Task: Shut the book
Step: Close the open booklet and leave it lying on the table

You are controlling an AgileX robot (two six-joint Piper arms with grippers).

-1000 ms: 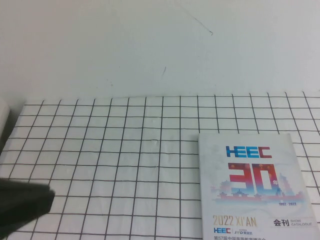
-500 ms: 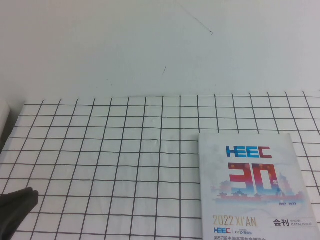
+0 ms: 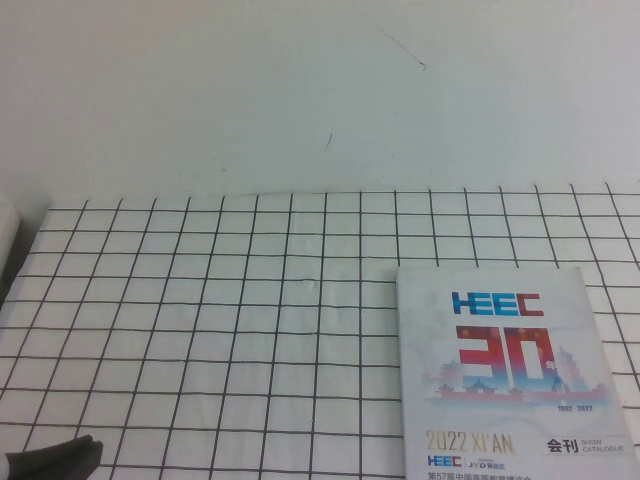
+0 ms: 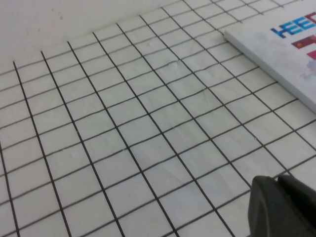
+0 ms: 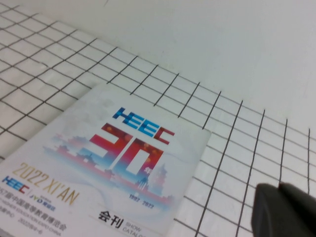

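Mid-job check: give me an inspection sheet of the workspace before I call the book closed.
Surface: white cloth with black grid, lying flat with faint wrinkles.
Job's things: book closed, front cover up, flat on the near right of the cloth.
Clutter: nothing seen.
Grippers: left gripper low over the near left of the cloth, apart from the book; right gripper shows only in its wrist view, over bare cloth beside the book, not touching it.
Cables: nothing seen.
Surroundings: plain white wall behind the table, with a few thin dark marks.
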